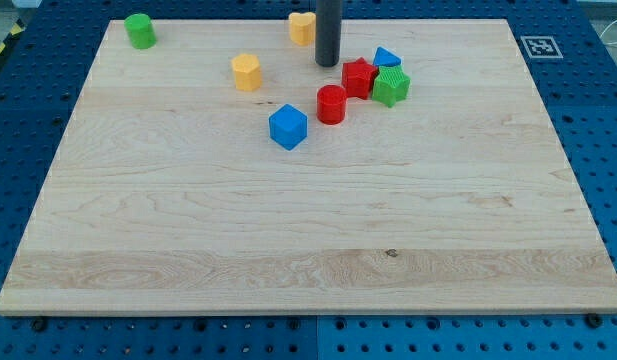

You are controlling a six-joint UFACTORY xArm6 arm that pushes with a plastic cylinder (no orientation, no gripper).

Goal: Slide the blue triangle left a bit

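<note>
Just left of the blue triangle, my tip stands apart; gripper unseen.

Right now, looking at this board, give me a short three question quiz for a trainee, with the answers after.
1. True or false: my tip touches the blue triangle.
2. Which block sits nearest the view's top left corner? A green cylinder, B blue cube, C red cylinder.
3. Fill in: the red star lies between the blue triangle and the ____ cylinder.

Key: 1 false, my tip stands apart, to the triangle's left in the view. 2 A. 3 red.
</note>
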